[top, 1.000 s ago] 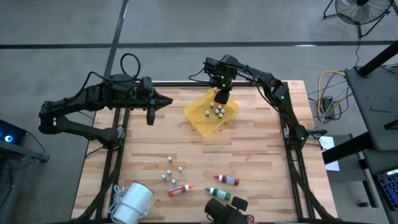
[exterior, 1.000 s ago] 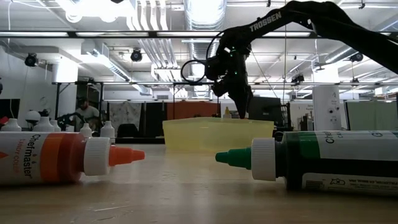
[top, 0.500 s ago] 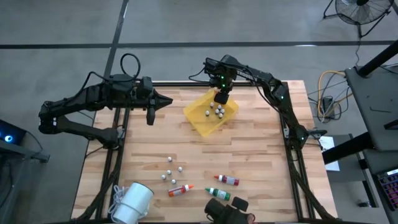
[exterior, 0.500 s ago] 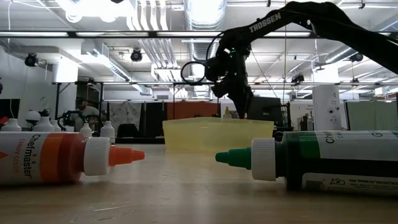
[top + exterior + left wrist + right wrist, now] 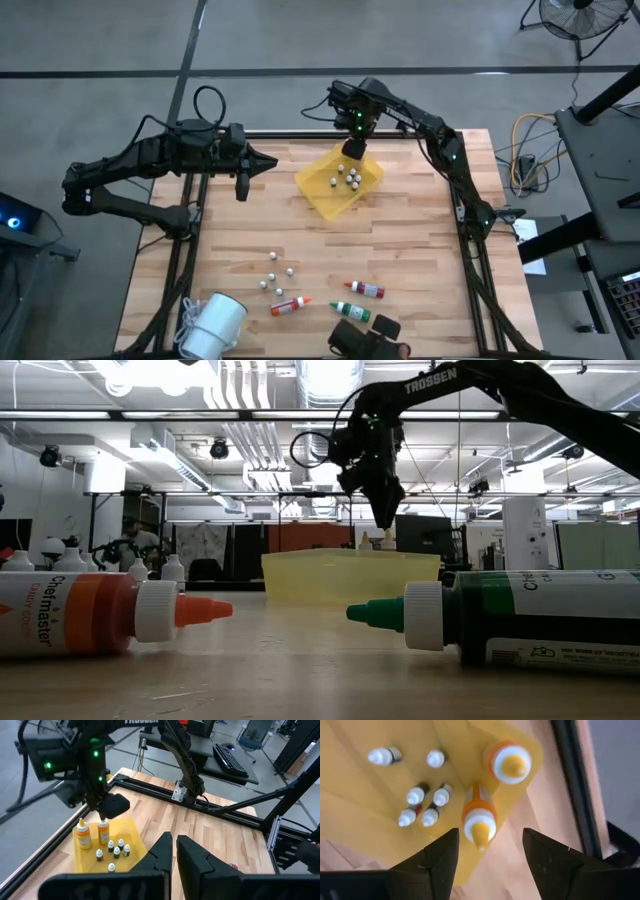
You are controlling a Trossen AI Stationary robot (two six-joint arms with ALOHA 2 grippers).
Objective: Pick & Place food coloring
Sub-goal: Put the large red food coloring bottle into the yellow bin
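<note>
The right gripper (image 5: 353, 147) hangs above the far corner of the yellow tray (image 5: 318, 193), upper centre of the overhead frame, its fingers (image 5: 431, 861) spread wide and holding nothing. Directly below that gap, in the wrist picture, a yellow-capped bottle (image 5: 479, 820) stands upright in the tray, clear of both fingers; a second yellow-capped bottle (image 5: 508, 763) stands just beside it, nearer the tray's corner. Six small white-capped vials (image 5: 426, 803) sit clustered in the tray close by.

Toward the lower centre of the overhead frame, well apart from the gripper, three more bottles lie on the table (image 5: 420, 250): an orange bottle (image 5: 288, 305), a green bottle (image 5: 351, 311) and what looks like a red bottle (image 5: 365, 289). Small white-capped vials (image 5: 275, 275) are scattered near them.

The left gripper (image 5: 270, 163) waits at the upper left, fingers closed together.
</note>
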